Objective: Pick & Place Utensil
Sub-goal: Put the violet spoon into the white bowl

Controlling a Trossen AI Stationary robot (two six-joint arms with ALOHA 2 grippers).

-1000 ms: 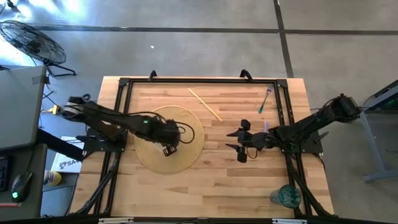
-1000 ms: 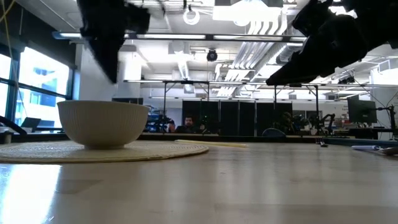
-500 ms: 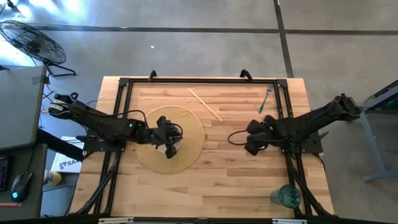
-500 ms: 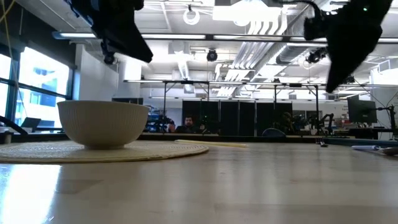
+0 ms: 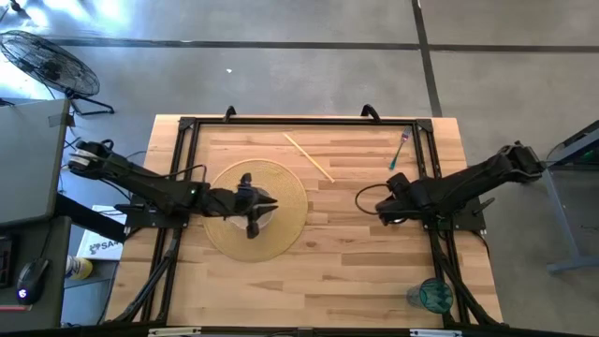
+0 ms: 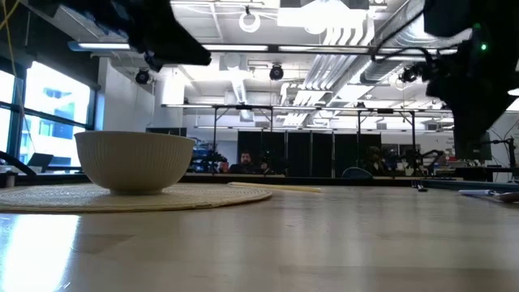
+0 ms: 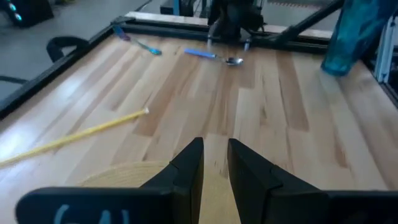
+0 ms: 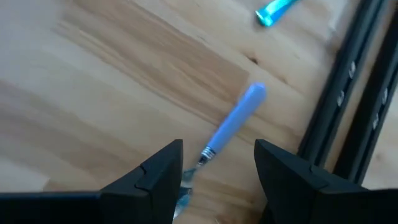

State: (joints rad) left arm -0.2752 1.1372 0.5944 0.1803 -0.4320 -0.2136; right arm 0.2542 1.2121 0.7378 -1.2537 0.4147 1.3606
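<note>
The step in hand looks like the reach for a utensil: the right gripper (image 8: 214,171) hangs over a blue-handled spoon (image 8: 233,127) with its two fingers about half open, one on each side of the handle and not yet touching it. The spoon lies flat on the wooden surface (image 5: 356,253), near the surface's right side and just beside the black frame rail (image 8: 345,93). The next move probably calls for lowering straight down until the fingers bracket the handle, then closing on it; the thick, rounded handle leaves a fair amount to grip. The right arm reaches in from the right edge, bent low.

The left gripper (image 7: 214,165) moves above the round woven mat (image 5: 281,234), beside the white bowl (image 6: 134,161), fingers a narrow gap apart and holding nothing. A yellow stick (image 5: 309,157) lies farther back.
</note>
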